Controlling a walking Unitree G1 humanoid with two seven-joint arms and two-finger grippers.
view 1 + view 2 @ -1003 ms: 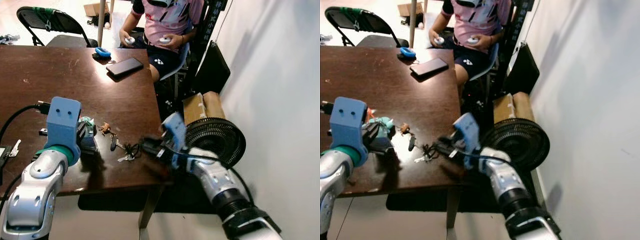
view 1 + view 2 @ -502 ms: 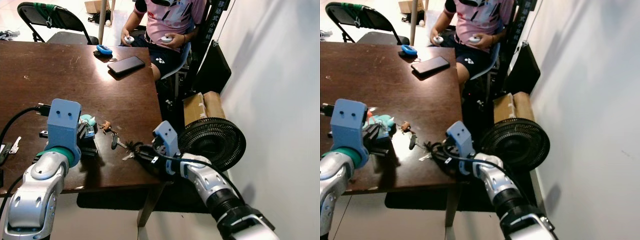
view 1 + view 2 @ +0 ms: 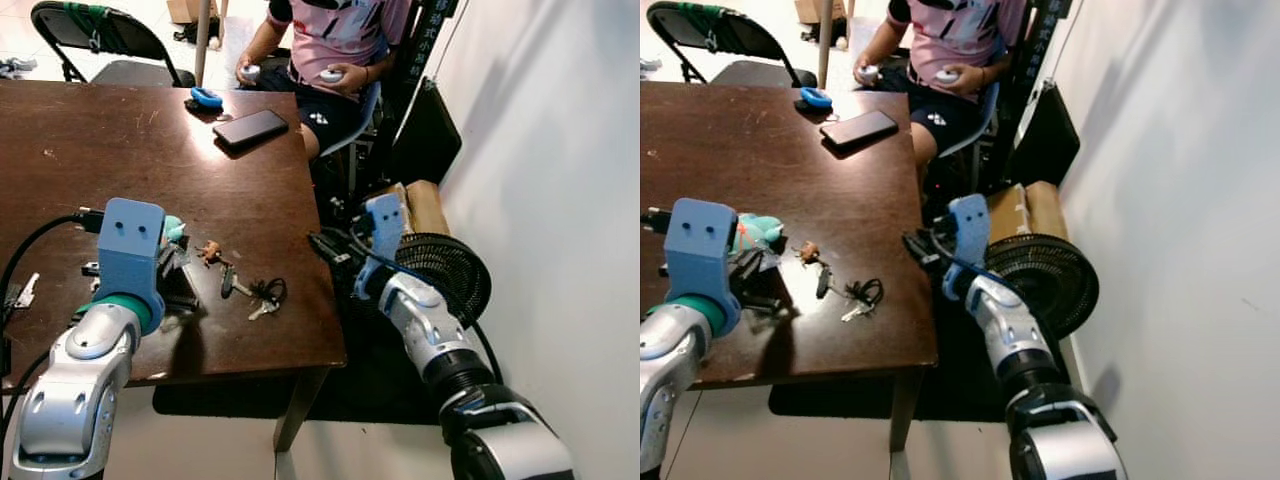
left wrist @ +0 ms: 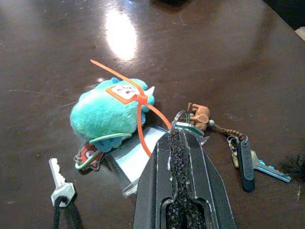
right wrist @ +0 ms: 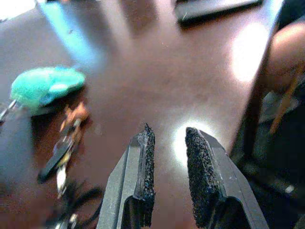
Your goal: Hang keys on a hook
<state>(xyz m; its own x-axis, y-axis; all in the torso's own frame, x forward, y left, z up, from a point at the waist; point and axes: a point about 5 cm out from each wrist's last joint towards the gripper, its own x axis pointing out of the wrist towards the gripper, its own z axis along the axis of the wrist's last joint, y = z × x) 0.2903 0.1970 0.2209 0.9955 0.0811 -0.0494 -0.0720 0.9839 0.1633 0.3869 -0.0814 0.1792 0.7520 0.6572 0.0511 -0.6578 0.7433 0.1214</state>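
A bunch of keys [image 3: 262, 293] with a black fob and black cord lies on the dark wooden table [image 3: 120, 160] near its right edge. Beside it are a brown animal charm [image 4: 200, 114] and a teal plush keychain [image 4: 107, 112] with an orange tie. My left gripper [image 4: 177, 131] rests low over the table next to the plush, shut, with a metal key ring [image 4: 183, 119] pinched at its tip. My right gripper [image 5: 169, 133] hovers just off the table's right edge [image 3: 325, 245], open, nothing between its fingers, pointing back toward the keys.
A black phone [image 3: 249, 130] and a blue object [image 3: 206, 100] lie at the far side. A seated person [image 3: 335, 40] holds two controllers. A black fan [image 3: 440, 275] and cardboard box [image 3: 405, 205] sit right of the table, by a white wall. A loose key [image 4: 59, 183] lies near my left gripper.
My right gripper has pulled away from the key bunch, rising and moving right past the table edge. The keys stayed on the table. The left arm has hardly moved.
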